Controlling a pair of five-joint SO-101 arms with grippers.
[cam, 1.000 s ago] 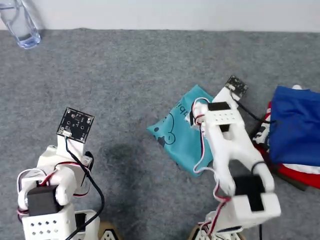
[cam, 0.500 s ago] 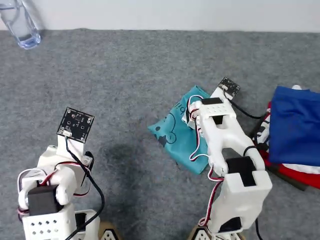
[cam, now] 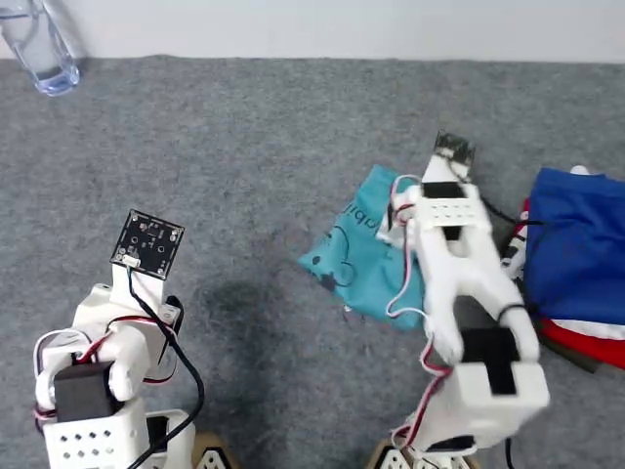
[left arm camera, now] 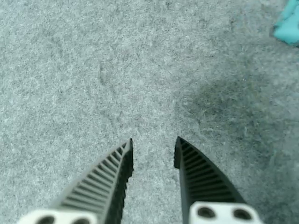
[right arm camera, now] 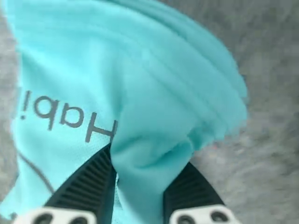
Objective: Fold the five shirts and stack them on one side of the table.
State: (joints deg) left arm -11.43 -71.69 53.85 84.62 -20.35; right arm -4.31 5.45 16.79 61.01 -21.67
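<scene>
A folded teal shirt [cam: 356, 259] with dark print lies on the grey carpet right of centre. My right gripper [right arm camera: 145, 158] is shut on a bunched fold of the teal shirt [right arm camera: 140, 84]; in the high view the right arm [cam: 459, 264] stretches over the shirt's right side. A pile of folded shirts sits at the right edge, with a blue shirt [cam: 576, 249] on top and a red one [cam: 586, 342] under it. My left gripper [left arm camera: 153, 142] hangs open above bare carpet near the front left, and a corner of the teal shirt [left arm camera: 287, 28] shows far off.
A clear plastic bottle [cam: 39, 49] stands at the back left corner by the white wall. The left arm [cam: 107, 362] sits at the front left. Grey carpet [cam: 215, 147] spreads between the arms and across the back.
The right arm has shifted slightly, and its gripper has closed on the teal shirt. The left arm has not moved.
</scene>
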